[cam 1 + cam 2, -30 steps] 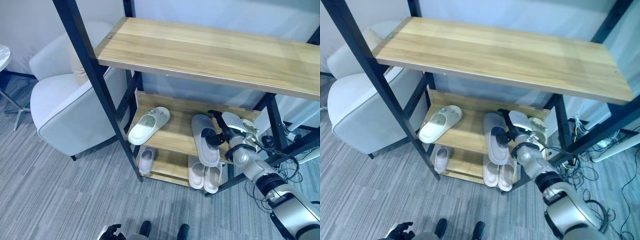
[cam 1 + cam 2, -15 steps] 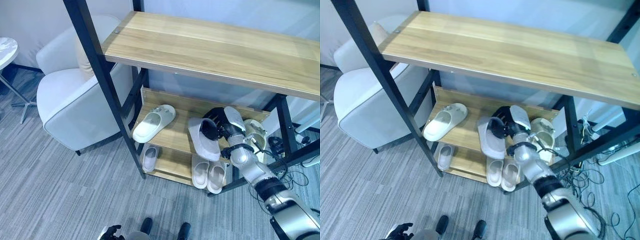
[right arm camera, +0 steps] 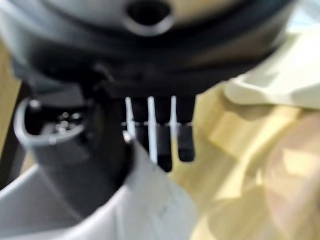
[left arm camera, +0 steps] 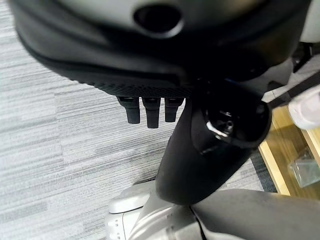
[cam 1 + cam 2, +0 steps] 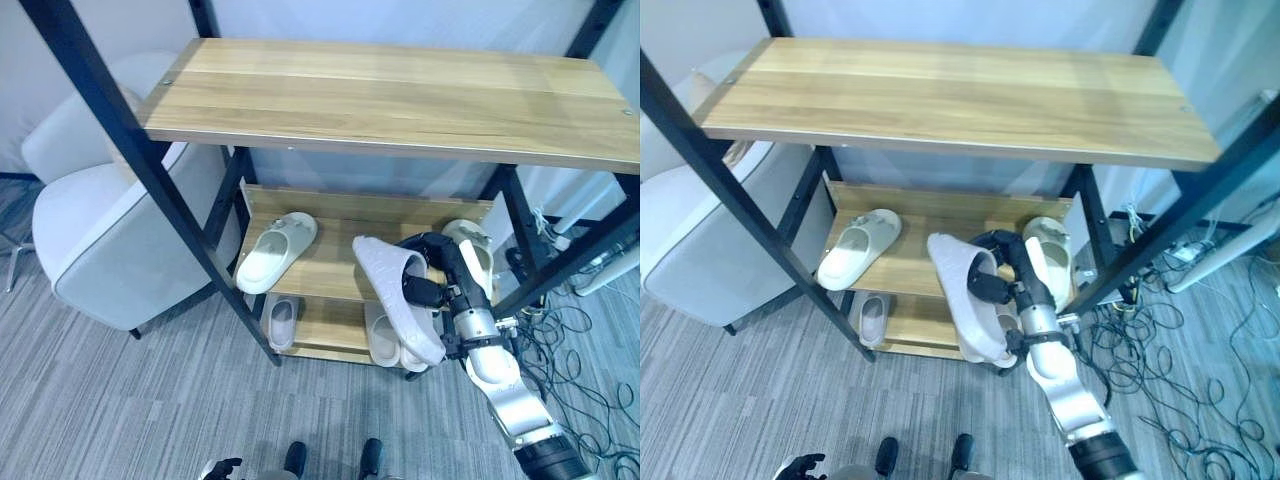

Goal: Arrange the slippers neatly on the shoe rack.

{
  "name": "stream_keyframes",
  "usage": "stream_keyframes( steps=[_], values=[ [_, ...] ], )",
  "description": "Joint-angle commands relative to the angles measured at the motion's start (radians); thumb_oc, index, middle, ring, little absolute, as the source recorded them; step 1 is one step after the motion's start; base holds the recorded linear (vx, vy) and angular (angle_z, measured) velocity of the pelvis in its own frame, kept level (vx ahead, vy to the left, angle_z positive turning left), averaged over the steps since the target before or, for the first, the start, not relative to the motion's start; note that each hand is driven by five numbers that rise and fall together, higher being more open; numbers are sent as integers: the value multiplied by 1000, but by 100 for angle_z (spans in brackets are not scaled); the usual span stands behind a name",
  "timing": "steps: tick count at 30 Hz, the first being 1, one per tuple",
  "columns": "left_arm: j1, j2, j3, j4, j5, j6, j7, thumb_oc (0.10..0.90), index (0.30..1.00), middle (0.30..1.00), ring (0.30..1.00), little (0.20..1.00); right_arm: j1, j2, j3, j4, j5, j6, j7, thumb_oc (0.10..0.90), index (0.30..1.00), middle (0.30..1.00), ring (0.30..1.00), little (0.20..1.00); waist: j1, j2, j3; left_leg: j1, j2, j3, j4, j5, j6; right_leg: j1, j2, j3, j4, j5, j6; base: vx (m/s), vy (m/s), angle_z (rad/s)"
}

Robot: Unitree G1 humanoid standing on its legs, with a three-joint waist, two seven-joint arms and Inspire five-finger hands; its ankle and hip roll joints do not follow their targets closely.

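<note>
On the rack's middle shelf: right hand (image 5: 425, 283) grasps a grey slipper (image 5: 395, 300), thumb and fingers curled round its upper, at the shelf's near right.
Held slipper: tilted, toe end raised toward the left, heel end hanging past the near edge of the middle shelf (image 5: 330, 262), in front of the pair below.
Right wrist view: the hand's dark fingers (image 3: 170, 135) press against the pale slipper (image 3: 155, 205), wood of the shelf beyond.
White slipper (image 5: 275, 249): lies on the left part of the middle shelf, angled, toe toward the far right, well apart from the held one.
Cream slipper (image 5: 472, 248): on the far right of the middle shelf, just behind the right hand.
Bottom shelf (image 5: 325, 330): one small slipper (image 5: 281, 321) at the left, a pale pair (image 5: 385, 340) at the right, partly hidden by the held slipper.
Top shelf (image 5: 400, 100): broad wooden board on a black frame.
Left hand (image 5: 218, 468): low at the near edge over the grey carpet (image 5: 110, 400); in its own wrist view the fingers (image 4: 147, 112) are open with nothing in them.
Armchair (image 5: 100, 240): pale, left of the rack.
</note>
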Motion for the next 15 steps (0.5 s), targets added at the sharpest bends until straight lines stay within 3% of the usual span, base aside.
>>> stream_keyframes(
  steps=[1, 6, 11, 14, 15],
  values=[
    [-53, -66, -26, 37, 11, -36, -26, 800, 900, 900, 900, 900, 10, 5, 27, -197, 166, -125, 108, 400, 300, 300, 300, 300, -17, 18, -53, -27, -2, 50, 3, -59, -3, 79, 0, 34, 13, -154, 68, -32, -3, -28],
    [-55, -62, -24, 30, 15, -45, -47, 800, 900, 900, 900, 900, 81, -7, 103, -173, 277, -94, 246, 400, 300, 300, 300, 300, -27, 14, -45, -32, 1, 56, 3, -54, -9, 78, 0, 36, 13, -151, 65, -42, -16, -12],
    [-58, -51, -38, 22, 25, -54, -57, 800, 900, 900, 900, 900, 87, -33, 166, -99, 252, -77, 298, 400, 300, 300, 300, 300, -24, 7, -15, -38, 2, 35, 3, -46, -15, 85, 3, 10, 13, -149, 56, -78, -30, -2],
    [-77, -44, -51, 11, 21, -56, -51, 800, 900, 900, 900, 900, 57, -35, 183, -59, 219, -80, 281, 400, 300, 300, 300, 300, -22, 10, 30, -55, 6, 24, 3, -36, -15, 40, 0, -9, 61, -156, 51, -243, -18, 17],
    [-115, -32, -67, -21, -5, -60, -35, 800, 900, 900, 900, 900, -8, -40, 191, -22, 181, -86, 235, 400, 300, 300, 300, 300, -14, 16, 113, -127, 15, 17, 43, -8, -14, -49, -14, -19, 148, -168, 43, -286, -15, 23]
  ],
)
